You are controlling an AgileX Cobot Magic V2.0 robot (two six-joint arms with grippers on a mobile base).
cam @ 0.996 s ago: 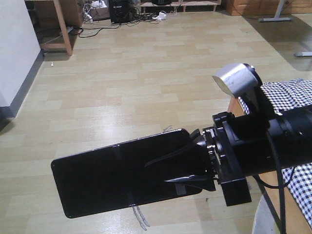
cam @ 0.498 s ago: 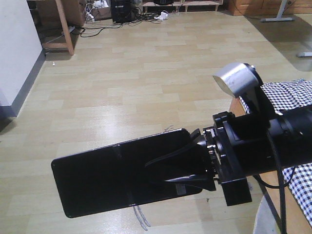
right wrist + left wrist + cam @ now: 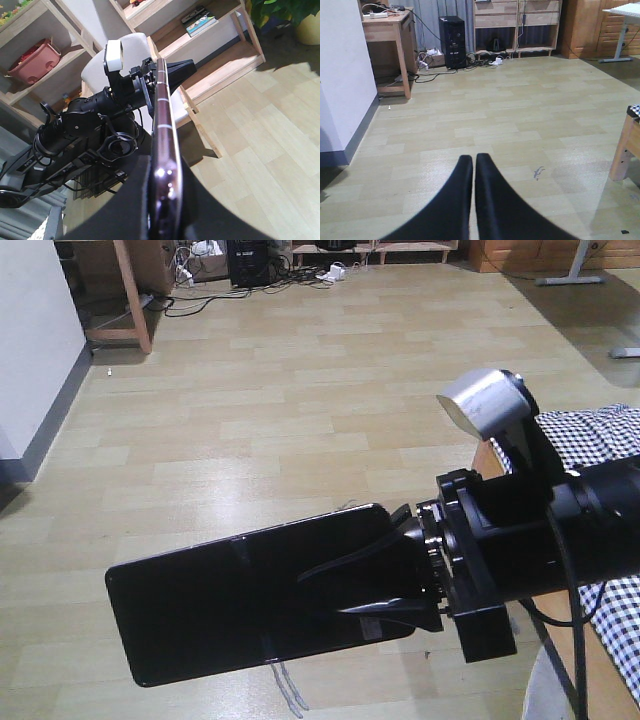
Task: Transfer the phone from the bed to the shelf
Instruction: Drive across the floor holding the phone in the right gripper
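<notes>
My right gripper [image 3: 325, 592] is shut on the phone [image 3: 200, 610], a large flat black slab held out level to the left above the wood floor. The right wrist view shows the phone [image 3: 164, 125] edge-on, its pinkish metal rim clamped between the two black fingers [image 3: 135, 200]. Behind it stands the pale wooden shelf [image 3: 210, 37]. The bed [image 3: 600, 430], in black-and-white check cloth, lies at the right edge behind that arm. Well above the floor, my left gripper [image 3: 473, 159] is shut with nothing in it.
A wooden desk [image 3: 390, 30], a black PC tower [image 3: 452, 35] and loose cables [image 3: 427, 75] line the far wall. A white wall corner [image 3: 345, 90] stands left. The bed's wooden leg [image 3: 621, 152] is at right. The shelf holds books [image 3: 199, 21] and a pink basket [image 3: 37, 59].
</notes>
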